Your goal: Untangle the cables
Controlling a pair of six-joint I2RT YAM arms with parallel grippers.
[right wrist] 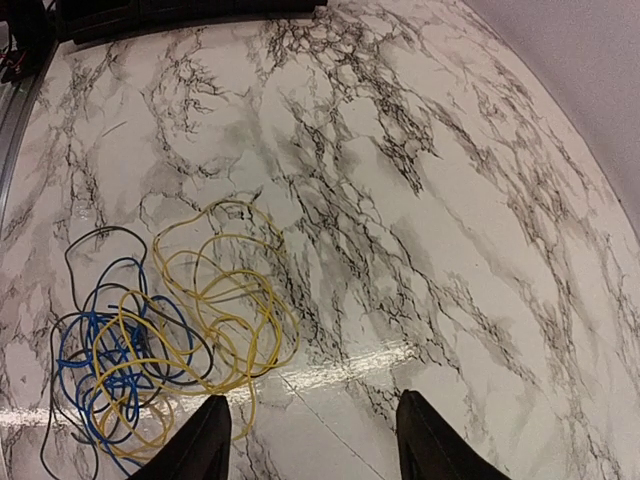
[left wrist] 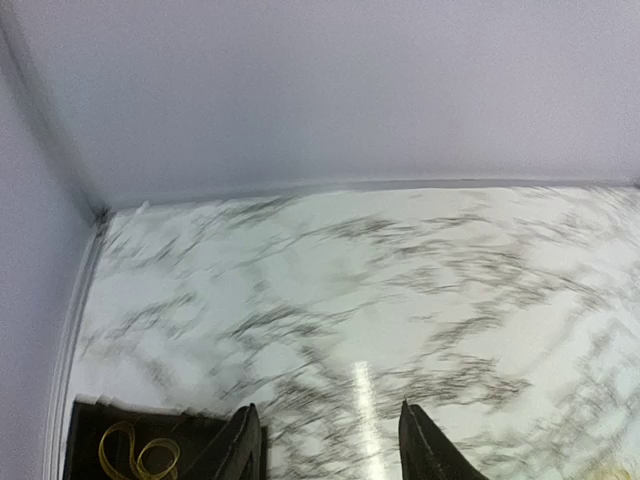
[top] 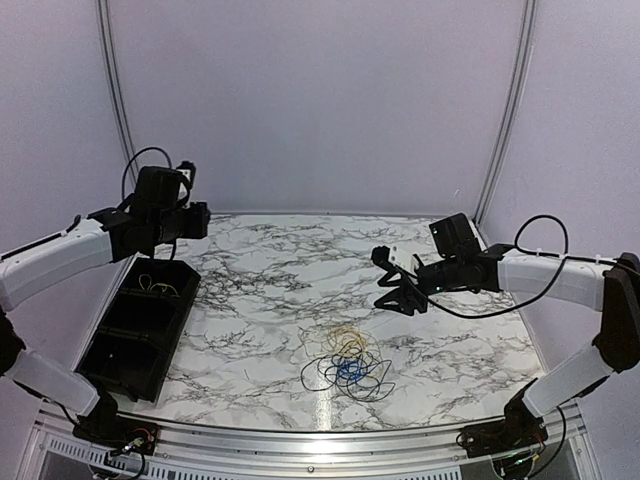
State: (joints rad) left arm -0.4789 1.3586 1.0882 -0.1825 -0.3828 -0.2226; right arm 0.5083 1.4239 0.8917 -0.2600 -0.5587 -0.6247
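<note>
We find the cables (top: 348, 368), yellow, blue and black loops tangled together, on the marble tabletop (top: 270, 290) near its front edge. The right hand (right wrist: 310, 440) hangs nearby, spread and empty. The left hand (left wrist: 330, 450), also spread and empty, hangs by the far end of the black tray (top: 110, 350), which holds one yellow loop (left wrist: 135, 455).

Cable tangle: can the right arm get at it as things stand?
Probably yes. The right arm's fingers hang open and empty near the cable tangle, with only bare marble table between them.
</note>
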